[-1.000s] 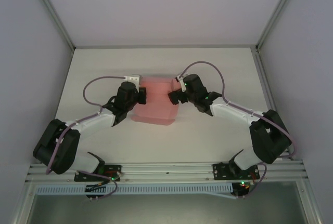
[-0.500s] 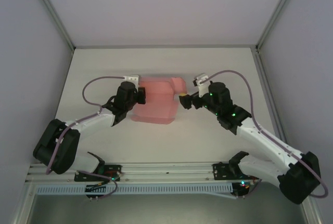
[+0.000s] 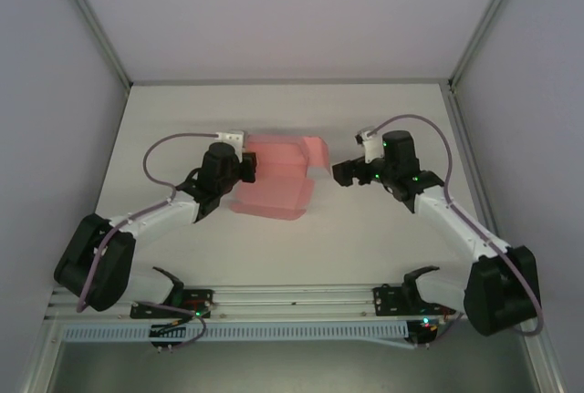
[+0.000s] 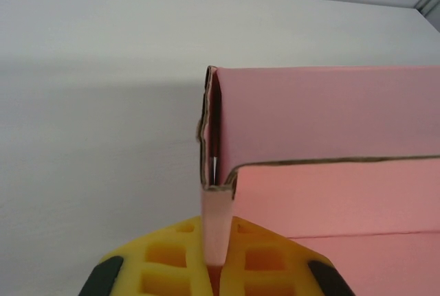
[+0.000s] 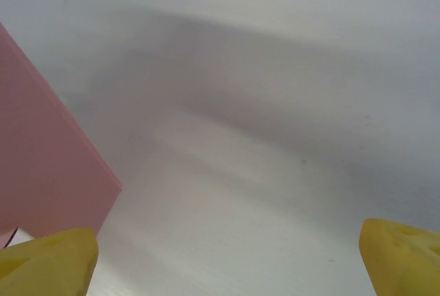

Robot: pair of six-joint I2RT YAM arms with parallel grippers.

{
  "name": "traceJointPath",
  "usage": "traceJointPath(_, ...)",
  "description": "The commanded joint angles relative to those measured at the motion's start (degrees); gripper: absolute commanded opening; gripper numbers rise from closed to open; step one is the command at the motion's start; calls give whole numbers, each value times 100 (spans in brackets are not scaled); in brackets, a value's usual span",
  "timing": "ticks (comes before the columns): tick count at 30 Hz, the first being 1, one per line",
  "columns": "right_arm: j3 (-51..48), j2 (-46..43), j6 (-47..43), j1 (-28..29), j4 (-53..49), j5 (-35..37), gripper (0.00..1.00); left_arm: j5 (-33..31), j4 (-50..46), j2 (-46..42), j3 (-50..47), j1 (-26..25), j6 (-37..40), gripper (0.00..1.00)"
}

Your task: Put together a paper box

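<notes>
Left wrist: the left end effector (image 4: 216, 244) pinches the paper box (image 4: 323, 110) by its edge, likely steadying it. At its right, the right end effector (image 3: 339, 174) gapes wide, empty.

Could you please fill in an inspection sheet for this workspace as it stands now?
Surface: white table, bare around the work.
Job's things: pink paper box, partly folded, with a flap sticking out at its far right corner.
Clutter: nothing seen.
Tools: left tool shut on a thin edge flap of the paper box; right tool open, apart from the box, on its right side.
Cables: purple cables, one looping along each arm.
Surroundings: grey walls and metal frame posts enclose the table.
</notes>
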Motion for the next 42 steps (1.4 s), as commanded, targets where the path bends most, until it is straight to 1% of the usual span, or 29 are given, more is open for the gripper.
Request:
traceJointPath(1, 477, 325, -444, 0, -92, -760, 97, 376, 184, -137, -3, 40, 176, 0)
traceJointPath(4, 700, 634, -531, 50, -86, -1041, 97, 490, 231, -105, -12, 32, 233, 0)
traceJointPath(7, 832, 776, -694, 270, -88, -1246, 98, 527, 251, -73, 0, 23, 267, 0)
traceJointPath(9, 837, 835, -722, 486, -3, -1125, 98, 531, 286, -42, -3, -5, 258, 0)
traceJointPath(12, 828, 931, -523, 737, 248, -851, 98, 533, 301, 11, 24, -18, 259, 0)
traceJointPath(15, 818, 1081, -266, 899, 596, -884, 96, 509, 293, 65, 52, -30, 254, 0)
traceJointPath(17, 896, 1199, -211, 1015, 616, -825, 93, 440, 283, 66, 61, -29, 170, 0)
traceJointPath(20, 1035, 1404, -122, 1205, 615, -465, 85, 404, 367, 21, 24, -39, 83, 0)
traceJointPath(22, 1152, 1545, -51, 1343, 567, -31, 70, 377, 371, 32, 9, -72, 60, 0)
traceJointPath(23, 1202, 1605, 11, 1411, 594, 190, 68, 377, 354, 51, 35, -76, 64, 0)
traceJointPath(24, 1228, 1658, 65, 1484, 656, 453, 61, 352, 339, 55, 35, -95, 59, 0)
traceJointPath(25, 1246, 1713, 153, 1564, 741, 823, 55, 333, 318, 79, 44, -114, 60, 0)
traceJointPath(26, 1255, 1755, 234, 1658, 806, 1239, 50, 294, 298, 82, 52, -140, 59, 0)
traceJointPath(28, 1255, 1858, 404, 1829, 963, 2174, 33, 136, 229, 97, 78, -206, 10, 0)
traceJointPath(30, 1276, 1989, 657, 1962, 1077, 3010, 22, -128, 90, 100, 157, -292, -72, 0)
traceJointPath(33, 1481, 2274, 1078, 2064, 842, 4178, 9, -656, -309, 200, 359, -416, -316, 0)
traceJointPath(35, 1680, 2438, 1525, 2090, 435, 5081, 4, -917, -523, 253, 438, -466, -454, 0)
traceJointPath(36, 1770, 2524, 1619, 2098, 250, 5458, 2, -1066, -620, 265, 456, -474, -574, 0)
traceJointPath(37, 1880, 2617, 1808, 2118, -13, 6043, 2, -1155, -687, 265, 457, -475, -694, 0)
traceJointPath(38, 2004, 2724, 1973, 2132, -318, 6440, 1, -1256, -770, 263, 463, -472, -796, 0)
traceJointPath(40, 2222, 2943, 2031, 2134, -777, 7005, 0, -1447, -1062, 273, 556, -475, -987, 0)
traceJointPath(42, 2338, 3098, 2053, 2144, -1038, 7269, 0, -1563, -1303, 304, 671, -472, -1080, 0)
